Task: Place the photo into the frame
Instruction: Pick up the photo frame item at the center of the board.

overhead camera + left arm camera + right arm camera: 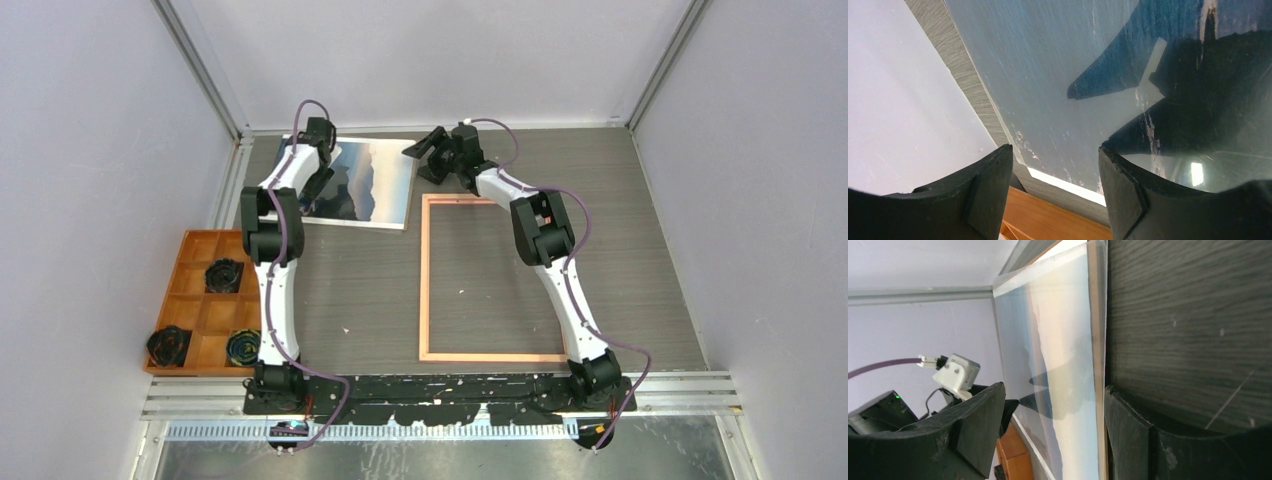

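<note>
The photo [368, 180], blue mountains and pale sky, lies face up at the back of the table. The frame [424, 285] lies flat right of it, wood-brown side up, with bare table inside. My left gripper [322, 188] is open over the photo's left edge. In the left wrist view the glossy print [1048, 75] fills the space beyond my left gripper [1055, 192]. My right gripper [425, 143] is open at the photo's far right corner. In the right wrist view my right gripper [1053, 440] straddles the photo's [1063, 365] edge, holding nothing.
An orange compartment tray [195, 300] with black round parts sits at the left, also in the left wrist view [1048, 215]. Grey walls close in on three sides. A thin pale-brown strip [1096, 340] runs along the photo's edge.
</note>
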